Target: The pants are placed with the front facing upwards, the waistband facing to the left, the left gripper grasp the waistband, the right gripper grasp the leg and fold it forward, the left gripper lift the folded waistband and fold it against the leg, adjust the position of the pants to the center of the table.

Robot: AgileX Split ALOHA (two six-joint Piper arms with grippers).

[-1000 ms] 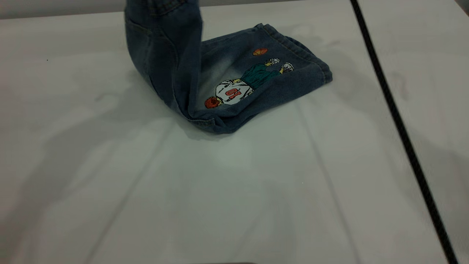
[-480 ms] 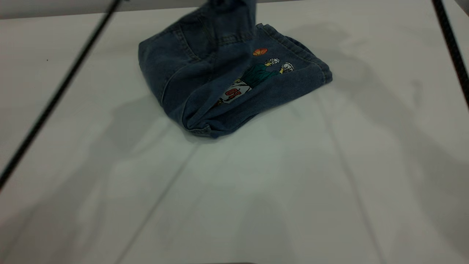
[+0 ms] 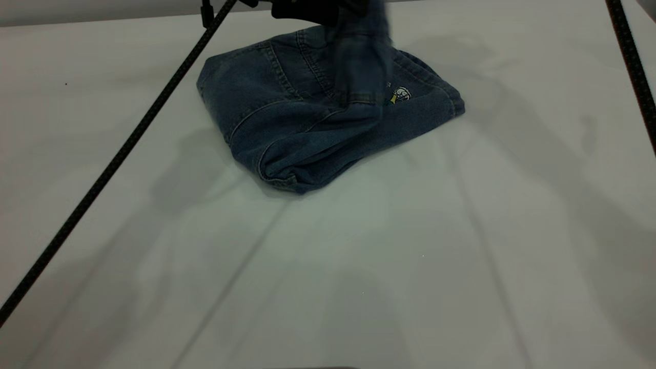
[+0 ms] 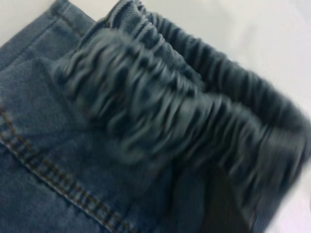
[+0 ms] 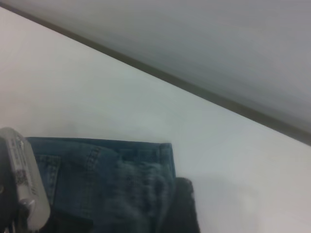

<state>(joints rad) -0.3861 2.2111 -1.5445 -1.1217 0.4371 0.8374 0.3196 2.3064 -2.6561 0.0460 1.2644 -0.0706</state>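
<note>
The blue denim pants (image 3: 307,128) lie folded at the far middle of the white table (image 3: 328,266). My left gripper (image 3: 318,9) hangs just above them at the top edge of the exterior view. It is opening to let go of the ruched waistband (image 4: 160,107), which droops in a blurred flap (image 3: 361,66) over the leg part. Only a corner of the cartoon print (image 3: 400,95) still shows. My right gripper (image 5: 183,208) is off to the side, looking across at the pants (image 5: 97,170).
A black cable (image 3: 118,159) slants across the table's left half up to the left arm. Another black cable (image 3: 633,61) runs down the far right edge. The table's back edge (image 5: 194,85) meets a grey wall.
The left gripper has carried the waistband to the right and down over the legs, covering nearly all of the cartoon print. The left cable has swung into view and the right cable has shifted right.
</note>
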